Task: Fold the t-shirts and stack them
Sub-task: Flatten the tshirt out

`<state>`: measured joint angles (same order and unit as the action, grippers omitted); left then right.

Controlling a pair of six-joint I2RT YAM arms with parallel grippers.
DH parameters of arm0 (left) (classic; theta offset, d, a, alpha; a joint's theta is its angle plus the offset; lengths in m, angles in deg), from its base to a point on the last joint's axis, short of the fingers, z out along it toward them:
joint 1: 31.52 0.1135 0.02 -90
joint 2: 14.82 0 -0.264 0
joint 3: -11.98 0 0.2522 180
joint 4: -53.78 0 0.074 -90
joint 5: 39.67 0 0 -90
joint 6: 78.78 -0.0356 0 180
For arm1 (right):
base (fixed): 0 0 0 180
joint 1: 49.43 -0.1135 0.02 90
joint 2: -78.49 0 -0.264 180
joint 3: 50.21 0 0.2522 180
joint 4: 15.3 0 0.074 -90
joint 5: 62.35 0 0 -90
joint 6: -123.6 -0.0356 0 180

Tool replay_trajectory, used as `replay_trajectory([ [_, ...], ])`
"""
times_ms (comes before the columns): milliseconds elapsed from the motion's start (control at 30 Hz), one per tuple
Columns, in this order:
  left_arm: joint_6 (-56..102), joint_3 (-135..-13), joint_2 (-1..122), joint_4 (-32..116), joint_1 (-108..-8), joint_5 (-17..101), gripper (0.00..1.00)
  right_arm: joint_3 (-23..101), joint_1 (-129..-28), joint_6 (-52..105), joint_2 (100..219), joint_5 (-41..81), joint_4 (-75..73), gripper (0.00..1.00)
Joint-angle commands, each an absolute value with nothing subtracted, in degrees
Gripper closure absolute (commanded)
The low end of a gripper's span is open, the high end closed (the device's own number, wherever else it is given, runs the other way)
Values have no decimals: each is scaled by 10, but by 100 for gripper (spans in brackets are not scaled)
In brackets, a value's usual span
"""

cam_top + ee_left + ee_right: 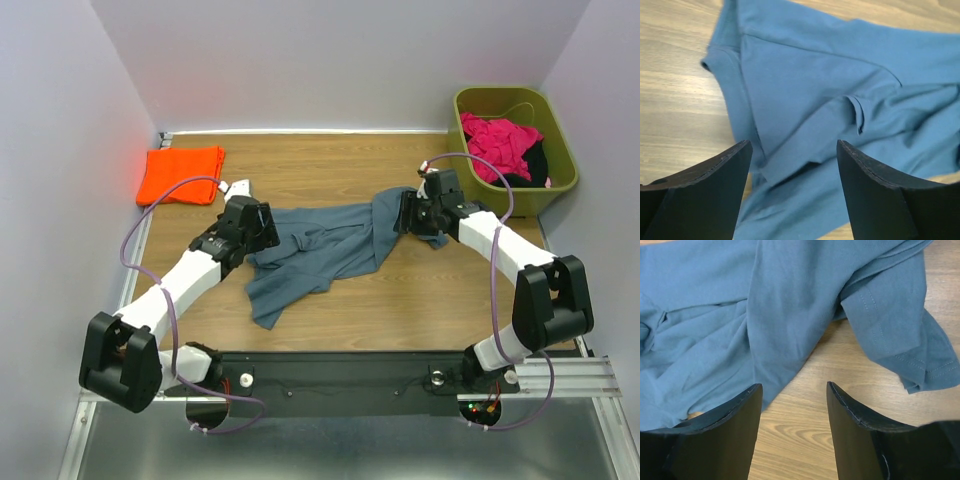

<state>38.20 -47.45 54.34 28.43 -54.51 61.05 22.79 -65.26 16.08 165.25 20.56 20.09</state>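
Slate blue-grey t-shirt (330, 245): soft, rumpled, stitched hems; long axis runs left gripper (792, 145) to right gripper (794, 386). Both sets of jaws parted, nothing pinched, cloth below.

The left end effector (268, 231) and right end effector (406, 214) hide the blue-grey t-shirt (330, 245) ends overhead.

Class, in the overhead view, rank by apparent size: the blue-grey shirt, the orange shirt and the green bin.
1. blue-grey shirt and green bin: too close to rank; the shirt is crumpled and partly covered.
2. orange shirt: smallest.
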Motion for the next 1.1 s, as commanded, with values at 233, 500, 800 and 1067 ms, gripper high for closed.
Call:
replay_trajectory([
  [233,335,-497,593,240,-556,604,25,242,-656,173,1638,225,196,41],
  [500,308,-507,629,242,-556,590,31,228,-656,178,1631,226,196,41],
  [800,304,-508,641,256,-556,576,78,216,-657,174,1630,219,196,40],
  [1067,249,-610,668,278,-541,704,100,210,-656,172,1623,226,196,41],
])
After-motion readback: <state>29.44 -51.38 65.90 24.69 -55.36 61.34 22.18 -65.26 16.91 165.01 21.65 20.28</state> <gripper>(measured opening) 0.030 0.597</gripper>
